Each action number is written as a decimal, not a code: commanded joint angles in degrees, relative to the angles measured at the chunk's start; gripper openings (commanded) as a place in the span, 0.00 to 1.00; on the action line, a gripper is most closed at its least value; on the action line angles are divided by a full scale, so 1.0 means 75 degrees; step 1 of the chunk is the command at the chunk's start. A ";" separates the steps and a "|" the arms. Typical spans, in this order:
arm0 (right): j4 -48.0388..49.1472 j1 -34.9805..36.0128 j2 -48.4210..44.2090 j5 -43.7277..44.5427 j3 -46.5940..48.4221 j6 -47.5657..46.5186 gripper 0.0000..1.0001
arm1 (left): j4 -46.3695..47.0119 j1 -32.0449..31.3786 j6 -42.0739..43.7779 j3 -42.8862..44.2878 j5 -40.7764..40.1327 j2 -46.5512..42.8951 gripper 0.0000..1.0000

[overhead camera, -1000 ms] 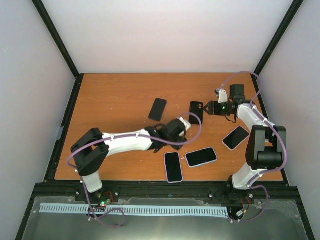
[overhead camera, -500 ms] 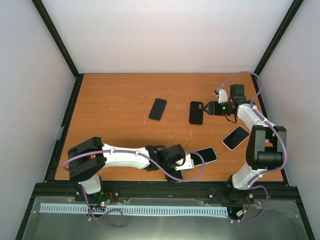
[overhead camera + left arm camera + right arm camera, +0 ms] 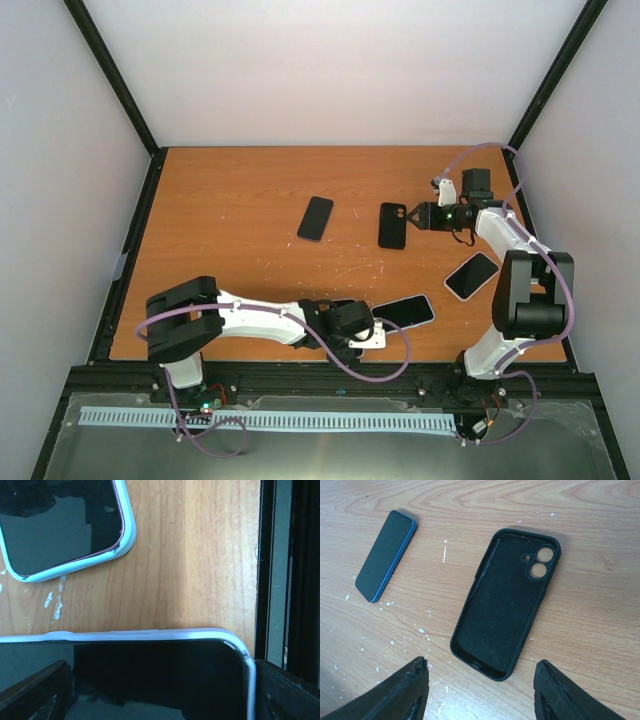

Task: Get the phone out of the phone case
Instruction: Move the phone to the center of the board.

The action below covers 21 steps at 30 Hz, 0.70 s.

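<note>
Orange-brown wood of the table (image 3: 230,220) under both arms. Left gripper (image 3: 368,338) down low by the near edge, fingers (image 3: 35,692) spread wide apart. Holds nothing.

Right below it, a cased phone (image 3: 150,677):
- Lies flat on the wood, dark glass up, pale blue case around the rim.
- One finger in front of the glass, the other just past the rounded corner of the case. Touching or not, too hard to tell.

On the near side of this gripper, the black rail (image 3: 266,555) at the table's edge, very near the end of the phone. To the right, a second cased phone (image 3: 55,525), pale-rimmed too. Sits apart from the first, with bare wood between.

Right gripper (image 3: 417,216) well away from the left one, fingers held partly open. Grips nothing.

Just ahead of its fingertips, a black case (image 3: 505,610):
- Lies on its back, inside up, with no phone in it.
- Two round camera holes at the far end.
- Does not touch the fingers.

Farther ahead and to the left, a bare phone (image 3: 385,555) with a blue edge, flat on the wood, well apart from the black case. Back behind this gripper, near its arm, a third cased phone (image 3: 470,275), screen up.
</note>
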 commanded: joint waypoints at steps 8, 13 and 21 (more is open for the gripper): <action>-0.0079 -0.0067 0.0179 -0.0182 0.0067 -0.0116 0.57 | 0.0146 0.0497 -0.0012 -0.0132 -0.2214 -0.0569 0.97; -0.0056 -0.0079 0.0094 -0.0198 0.0018 -0.0097 0.57 | -0.0082 0.1381 -0.0752 -0.0141 -0.3173 -0.0698 1.00; -0.0093 -0.0149 0.0112 -0.0224 0.0018 -0.0099 0.58 | -0.0523 0.1867 -0.1450 0.0161 -0.2894 -0.1092 0.99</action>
